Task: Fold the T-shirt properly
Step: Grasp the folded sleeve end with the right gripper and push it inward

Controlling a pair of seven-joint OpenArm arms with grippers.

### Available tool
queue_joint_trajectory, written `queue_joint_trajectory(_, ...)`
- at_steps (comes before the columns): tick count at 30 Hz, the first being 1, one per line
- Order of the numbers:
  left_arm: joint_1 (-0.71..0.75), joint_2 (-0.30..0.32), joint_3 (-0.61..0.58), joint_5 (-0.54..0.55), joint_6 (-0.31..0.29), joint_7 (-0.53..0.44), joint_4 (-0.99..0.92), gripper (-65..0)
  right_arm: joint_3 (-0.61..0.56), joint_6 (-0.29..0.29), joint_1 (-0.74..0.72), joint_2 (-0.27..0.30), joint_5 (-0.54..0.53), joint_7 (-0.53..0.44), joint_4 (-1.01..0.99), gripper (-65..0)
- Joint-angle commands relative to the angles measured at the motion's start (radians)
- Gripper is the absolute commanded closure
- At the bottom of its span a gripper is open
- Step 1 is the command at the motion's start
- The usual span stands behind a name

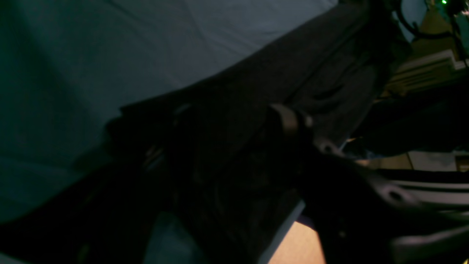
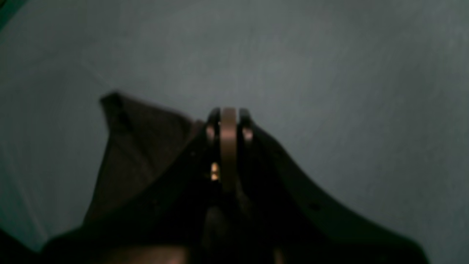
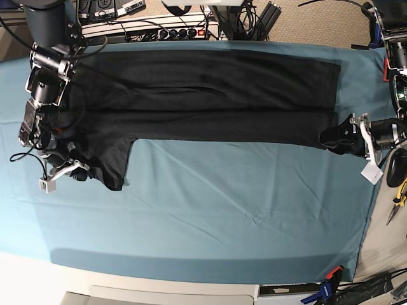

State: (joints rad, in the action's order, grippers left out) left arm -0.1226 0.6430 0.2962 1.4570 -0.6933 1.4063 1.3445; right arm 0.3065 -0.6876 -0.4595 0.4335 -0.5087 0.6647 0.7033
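Shirt (image 3: 203, 95) lies spread along the far edge of the table (image 3: 210, 235), over the teal cloth (image 3: 210, 210) that covers it, stretched from the left edge almost to the right edge, with one sleeve (image 3: 114, 162) hanging toward the near side at the left. Its print does not show. The right gripper (image 3: 71, 170), at the table's left edge, is clenched at that sleeve; its wrist view shows the jaws closed with dark fabric beside them, so it seems to be pinching the sleeve hem, though the pinch itself is not clear. The left gripper (image 3: 343, 138) sits at the right edge with jaws partly open, around the shirt's near corner there but not closed on it. The step looks like taking hold to fold the sleeve in toward the far side. Next, the right arm needs to move the sleeve that way while the left stays still
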Motion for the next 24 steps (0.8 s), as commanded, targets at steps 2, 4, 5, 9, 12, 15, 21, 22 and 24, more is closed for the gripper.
queue_joint_trajectory(2, -0.018, 0.021, 0.008, 0.026, -0.005, -0.01, 0.014, -31.8, 0.003, -0.011, 0.01, 0.027, -0.077, 0.028, 0.094, 0.0)
queue_joint_trajectory(4, -0.018, 0.021, 0.008, 0.026, -0.005, -0.01, 0.014, -31.8, 0.003, -0.011, 0.062, 0.03, -0.113, 0.064, 0.192, 0.0)
queue_joint_trajectory(5, -0.018, 0.021, 0.008, 0.026, -0.005, -0.01, 0.014, -31.8, 0.003, -0.011, 0.093, 0.03, -0.122, 0.075, 0.246, 0.0)
queue_joint_trajectory(9, -0.018, 0.021, 0.008, 0.026, -0.005, -0.01, 0.014, -31.8, 0.002, -0.011, 0.227, 0.029, -0.164, 0.113, 0.475, 0.0)
queue_joint_trajectory(12, -0.018, 0.021, 0.008, 0.026, -0.005, -0.01, 0.014, -31.8, 0.002, -0.011, 0.334, 0.029, -0.192, 0.143, 0.642, 0.0)
queue_joint_trajectory(15, -0.018, 0.021, 0.008, 0.026, -0.005, -0.01, 0.014, -31.8, 0.002, -0.011, 0.444, 0.029, -0.198, 0.155, 0.796, 0.0)
queue_joint_trajectory(21, -0.019, 0.021, 0.008, 0.026, -0.005, -0.01, 0.014, -31.8, 0.002, -0.011, 0.655, 0.029, -0.199, 0.158, 1.034, 0.0)
queue_joint_trajectory(22, -0.019, 0.021, 0.008, 0.026, -0.005, -0.01, 0.014, -31.8, 0.002, -0.011, 0.687, 0.029, -0.199, 0.158, 1.064, 0.0)
queue_joint_trajectory(24, -0.019, 0.021, 0.008, 0.026, -0.005, -0.01, 0.014, -31.8, 0.002, -0.011, 0.75, 0.029, -0.203, 0.158, 1.115, 0.0)
